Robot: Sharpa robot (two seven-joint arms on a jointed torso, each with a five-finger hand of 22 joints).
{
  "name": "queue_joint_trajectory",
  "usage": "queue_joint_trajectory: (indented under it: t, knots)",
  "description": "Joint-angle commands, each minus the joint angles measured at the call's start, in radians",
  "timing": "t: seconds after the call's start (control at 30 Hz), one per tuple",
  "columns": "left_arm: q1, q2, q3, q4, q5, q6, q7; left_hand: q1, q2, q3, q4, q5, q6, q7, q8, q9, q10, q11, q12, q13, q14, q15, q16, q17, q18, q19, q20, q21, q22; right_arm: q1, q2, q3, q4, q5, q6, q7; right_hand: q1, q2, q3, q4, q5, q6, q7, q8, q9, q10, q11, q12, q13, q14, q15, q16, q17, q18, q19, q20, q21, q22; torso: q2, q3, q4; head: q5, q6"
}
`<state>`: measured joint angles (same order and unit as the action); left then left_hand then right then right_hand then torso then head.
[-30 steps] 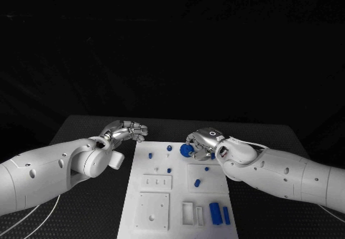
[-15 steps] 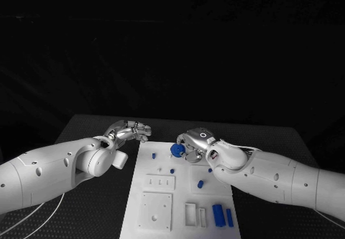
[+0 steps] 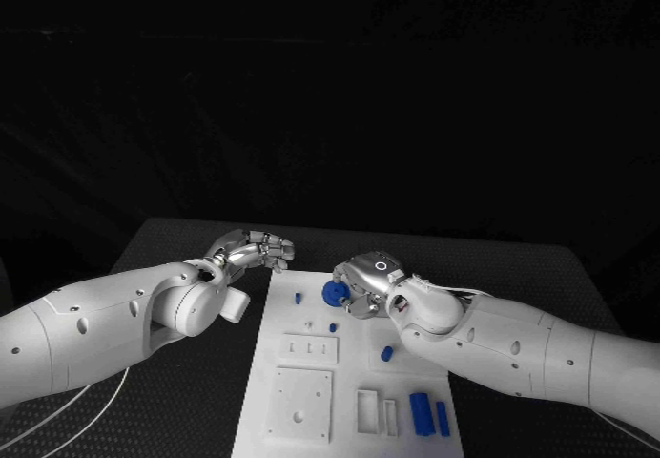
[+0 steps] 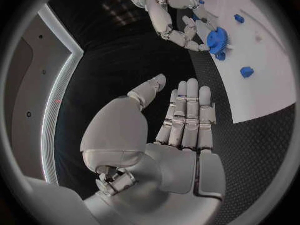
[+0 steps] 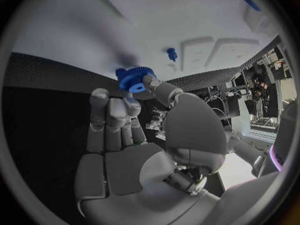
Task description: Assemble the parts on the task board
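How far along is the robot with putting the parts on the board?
Early to midway, by the look of it. Done: a few small blue pegs stand on the task board. In hand: the right hand holds a blue gear in its fingers above the board's far end. Left: two blue bars lie loose at the near edge. The left hand hovers empty beside the board.

Nothing here can be read: no words, numbers, labels or brand marks on the task board, on the blue parts, on either arm or on the bench. The one sign-like mark is a small white ring on the back of the right hand, with no letters in it
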<state>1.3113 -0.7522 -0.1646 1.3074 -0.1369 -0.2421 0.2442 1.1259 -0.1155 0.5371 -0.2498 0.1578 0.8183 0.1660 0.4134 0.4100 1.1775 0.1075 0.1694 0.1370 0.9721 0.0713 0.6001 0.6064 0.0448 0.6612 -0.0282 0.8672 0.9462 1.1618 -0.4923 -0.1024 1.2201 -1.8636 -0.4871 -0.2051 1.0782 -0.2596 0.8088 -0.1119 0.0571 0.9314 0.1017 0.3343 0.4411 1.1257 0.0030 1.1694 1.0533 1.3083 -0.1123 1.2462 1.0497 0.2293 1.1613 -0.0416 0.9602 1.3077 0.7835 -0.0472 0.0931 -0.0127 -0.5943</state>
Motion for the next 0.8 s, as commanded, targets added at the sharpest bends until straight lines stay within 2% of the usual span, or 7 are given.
queue_joint_trajectory:
  t: [0.03,0.07,0.3,0.43,0.63,0.8]
  knots:
    - [0.002,0.008,0.001,-0.003,-0.004,0.012,0.010,0.003,0.006,0.002,-0.003,-0.004,-0.003,0.008,-0.004,0.001,0.003,0.004,-0.007,0.001,-0.009,0.001,0.003,-0.001,0.020,-0.004,0.000,0.006,0.001,-0.002,0.007,-0.002,-0.004,-0.018,0.000,-0.009,0.001,-0.008,0.001,0.003,-0.005,0.090,-0.003,0.003,-0.001,-0.014,-0.015,0.003,-0.002,0.002,-0.004,-0.002,0.001,0.032,0.012,-0.010,0.007,0.002,0.001,0.0001,-0.0012,0.001,0.000]
    - [0.001,0.010,0.001,-0.004,-0.004,0.012,0.010,0.003,0.006,0.002,-0.003,-0.004,-0.003,0.008,-0.004,0.001,0.003,0.004,-0.007,0.001,-0.009,0.001,0.003,-0.001,0.020,-0.004,0.000,0.006,0.001,-0.002,0.010,-0.002,-0.006,-0.018,0.000,-0.009,0.001,-0.008,0.001,0.003,-0.005,0.090,-0.003,0.003,-0.001,-0.014,-0.015,0.003,-0.002,0.002,-0.004,-0.002,0.001,0.032,0.012,-0.010,0.007,0.002,0.001,-0.0005,-0.0012,0.001,0.000]
    - [0.001,0.015,0.001,-0.008,-0.004,0.013,0.010,0.002,0.006,0.002,-0.003,-0.004,-0.004,0.008,-0.004,0.001,0.003,0.004,-0.008,0.001,-0.009,0.001,0.003,-0.001,0.020,-0.004,0.001,0.006,0.001,-0.005,0.024,-0.003,-0.021,-0.018,-0.002,-0.009,0.003,-0.009,0.002,0.003,-0.005,0.089,-0.003,0.003,-0.001,-0.014,-0.015,0.003,-0.002,0.002,-0.004,-0.002,0.002,0.032,0.012,-0.011,0.007,0.002,0.000,0.0015,-0.0017,0.000,0.002]
    - [0.001,0.016,0.001,-0.009,-0.004,0.013,0.010,0.002,0.007,0.002,-0.003,-0.004,-0.004,0.008,-0.004,0.001,0.003,0.004,-0.008,0.001,-0.009,0.001,0.003,-0.001,0.020,-0.004,0.001,0.006,0.001,-0.006,0.033,-0.008,-0.027,-0.017,0.001,-0.008,0.004,-0.009,0.002,0.003,-0.005,0.089,-0.003,0.002,-0.001,-0.014,-0.015,0.002,-0.002,0.002,-0.004,-0.002,0.002,0.032,0.012,-0.011,0.007,0.002,0.000,0.0025,-0.0017,0.002,0.001]
    - [0.001,0.020,0.001,-0.009,-0.003,0.015,0.011,0.001,0.007,0.001,-0.003,-0.004,-0.004,0.008,-0.005,0.001,0.003,0.004,-0.008,0.001,-0.009,0.001,0.003,-0.002,0.019,-0.004,0.001,0.006,0.001,-0.007,0.042,-0.014,-0.052,-0.014,0.014,-0.003,0.005,-0.010,0.002,0.002,-0.005,0.087,-0.002,0.002,-0.001,-0.014,-0.014,0.002,-0.002,0.002,-0.003,-0.002,0.002,0.032,0.012,-0.011,0.007,0.002,0.000,0.0021,-0.0010,0.003,0.000]
    - [0.001,0.022,0.001,-0.008,-0.003,0.015,0.012,0.000,0.007,0.001,-0.003,-0.005,-0.004,0.009,-0.005,0.001,0.003,0.005,-0.008,0.001,-0.010,0.001,0.003,-0.002,0.019,-0.004,0.001,0.006,0.001,-0.010,0.049,-0.018,-0.067,-0.013,0.004,0.002,0.005,-0.010,0.002,0.003,-0.005,0.086,-0.002,0.001,-0.001,-0.014,-0.014,0.002,-0.002,0.002,-0.003,-0.003,0.002,0.032,0.012,-0.011,0.007,0.002,0.000,0.0016,-0.0011,0.000,0.001]
